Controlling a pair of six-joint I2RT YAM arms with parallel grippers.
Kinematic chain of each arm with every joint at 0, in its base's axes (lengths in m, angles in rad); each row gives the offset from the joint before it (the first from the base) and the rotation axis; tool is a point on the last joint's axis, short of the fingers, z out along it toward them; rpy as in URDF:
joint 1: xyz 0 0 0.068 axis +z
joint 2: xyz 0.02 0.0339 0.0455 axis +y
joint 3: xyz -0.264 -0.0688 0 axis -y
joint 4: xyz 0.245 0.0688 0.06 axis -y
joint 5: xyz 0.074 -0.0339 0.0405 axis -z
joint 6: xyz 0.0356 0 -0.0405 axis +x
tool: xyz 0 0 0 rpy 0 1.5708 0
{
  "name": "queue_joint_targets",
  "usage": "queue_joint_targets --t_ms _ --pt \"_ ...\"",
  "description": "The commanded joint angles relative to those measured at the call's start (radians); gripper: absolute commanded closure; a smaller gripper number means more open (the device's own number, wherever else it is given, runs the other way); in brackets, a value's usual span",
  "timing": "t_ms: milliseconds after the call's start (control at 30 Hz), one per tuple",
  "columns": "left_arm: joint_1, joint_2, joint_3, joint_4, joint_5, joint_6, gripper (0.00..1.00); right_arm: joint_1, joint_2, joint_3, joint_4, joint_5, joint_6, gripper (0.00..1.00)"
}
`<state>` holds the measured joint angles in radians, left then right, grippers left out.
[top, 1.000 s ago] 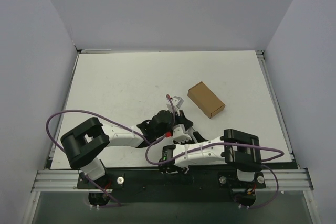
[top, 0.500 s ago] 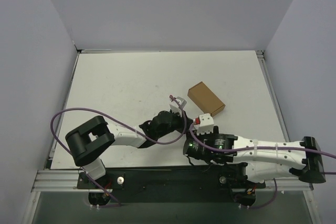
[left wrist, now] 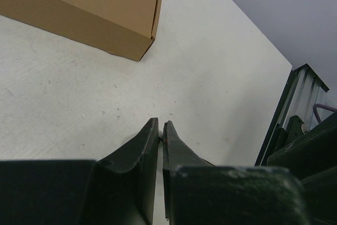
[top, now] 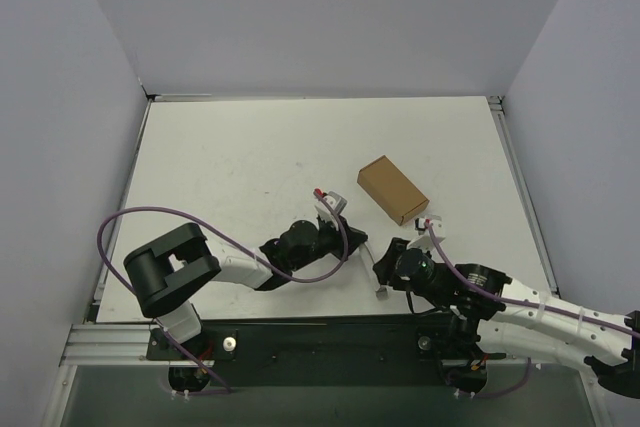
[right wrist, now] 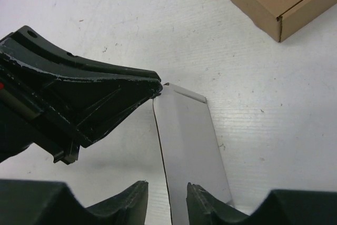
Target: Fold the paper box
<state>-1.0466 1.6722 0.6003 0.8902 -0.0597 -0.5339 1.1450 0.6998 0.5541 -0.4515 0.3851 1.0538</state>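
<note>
Under the left wrist camera, the left gripper (left wrist: 160, 128) has its dark fingers drawn nearly together, with only a thin slit between the tips well above the white table (left wrist: 221, 51). Whether paper sits in that slit cannot be told from here. A closed brown cardboard box (left wrist: 79, 9) lies flat on the table, well ahead of the tips and to their left.

From the right wrist camera, the left gripper's tips pinch the upper corner of the paper box (right wrist: 187, 146), a thin white-grey card panel with a folded tab along its top edge. The panel runs from that corner down toward the right gripper (right wrist: 167, 196). That gripper's jaws stand partly apart, and the panel's near end and left edge reach into the gap between them. The brown cardboard box's corner shows at upper right, apart from the paper.

Seen from above, both arms meet near the table's near middle, just on the near side of the brown box. The paper hardly shows against the white tabletop.
</note>
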Motion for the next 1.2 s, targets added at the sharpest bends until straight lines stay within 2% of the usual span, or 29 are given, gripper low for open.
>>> queue_joint_targets --t_ms 0,133,233,867,967,1167 --pt "-0.010 0.054 -0.060 -0.172 -0.002 0.026 0.85 -0.008 -0.003 -0.016 0.045 0.001 -0.001 0.68" --pt "-0.013 0.063 -0.069 -0.159 0.000 0.015 0.85 -0.010 0.013 -0.014 0.050 0.009 -0.008 0.80" --pt "-0.015 0.064 -0.074 -0.151 0.000 0.012 0.85 -0.010 0.023 -0.016 0.053 0.011 -0.009 0.83" --pt "-0.024 0.075 -0.066 -0.154 -0.009 0.015 0.86 -0.016 0.109 -0.031 0.060 -0.017 -0.012 0.90" --pt "-0.027 0.086 -0.063 -0.152 -0.006 0.014 0.86 -0.019 0.135 -0.028 0.042 -0.015 -0.005 0.94" --pt "-0.033 0.110 -0.059 -0.135 0.003 0.008 0.86 -0.021 0.205 0.001 -0.022 -0.002 -0.003 0.95"
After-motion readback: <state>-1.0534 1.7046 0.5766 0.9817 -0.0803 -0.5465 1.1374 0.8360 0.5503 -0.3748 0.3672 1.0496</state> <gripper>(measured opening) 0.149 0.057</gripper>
